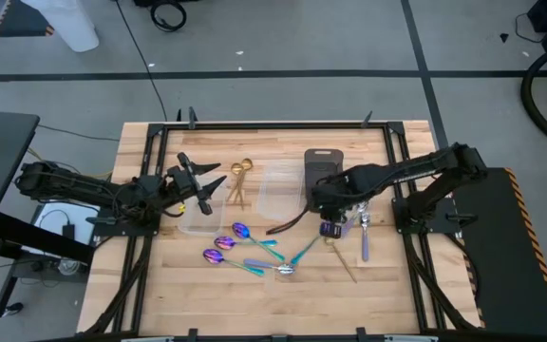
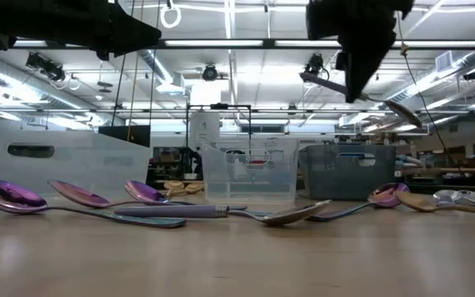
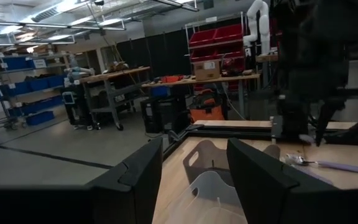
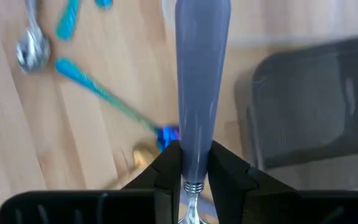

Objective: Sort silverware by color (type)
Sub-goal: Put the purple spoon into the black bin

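Right gripper (image 4: 188, 171) had its fingers closed on a lavender-handled utensil (image 4: 201, 81), pinched near the metal neck, handle sticking out sideways from the fingers, long axis crosswise to them. In the high view the right gripper (image 1: 333, 207) hung above the tabletop (image 1: 160, 294) with the held piece slanting down-left from the fingers. Below and beyond the fingertips lay a teal-handled spoon (image 4: 98, 90) diagonal on the wood, a silver spoon bowl (image 4: 30, 50) off to one side, and the dark grey tray (image 4: 316, 106) on the other side. Iridescent spoons (image 1: 245, 249) lay scattered, handles mostly pointing toward the right arm. Gold pieces (image 1: 240, 180) sat just beside the left fingers. Left gripper (image 1: 202, 186) hovered over a clear container (image 3: 213, 186), fingers (image 3: 253, 171) spread open, empty.
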Tool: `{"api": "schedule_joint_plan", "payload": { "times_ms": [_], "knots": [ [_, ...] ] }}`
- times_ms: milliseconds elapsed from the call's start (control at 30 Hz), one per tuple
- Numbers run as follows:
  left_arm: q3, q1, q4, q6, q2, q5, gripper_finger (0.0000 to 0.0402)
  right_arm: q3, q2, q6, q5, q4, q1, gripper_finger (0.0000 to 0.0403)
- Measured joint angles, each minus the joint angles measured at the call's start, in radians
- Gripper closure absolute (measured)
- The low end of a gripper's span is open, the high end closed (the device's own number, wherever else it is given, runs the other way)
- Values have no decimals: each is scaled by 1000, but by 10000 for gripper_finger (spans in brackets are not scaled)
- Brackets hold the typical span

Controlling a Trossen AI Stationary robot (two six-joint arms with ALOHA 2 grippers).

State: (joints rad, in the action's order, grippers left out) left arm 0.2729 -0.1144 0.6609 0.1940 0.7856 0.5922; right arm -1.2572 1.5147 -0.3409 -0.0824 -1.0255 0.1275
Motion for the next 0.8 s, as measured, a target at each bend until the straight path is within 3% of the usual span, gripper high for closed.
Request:
{"api": "schedule_joint_plan", "payload": {
  "times_ms": [467, 800],
  "knots": [
    [21, 0, -36, -128, 0, 16, 214, 0, -98, -51, -201, 68, -106, 331],
    [175, 0, -442, -276, 0, 17, 214, 0, -101, -25, -205, 74, -200, 331]
  ]
}}
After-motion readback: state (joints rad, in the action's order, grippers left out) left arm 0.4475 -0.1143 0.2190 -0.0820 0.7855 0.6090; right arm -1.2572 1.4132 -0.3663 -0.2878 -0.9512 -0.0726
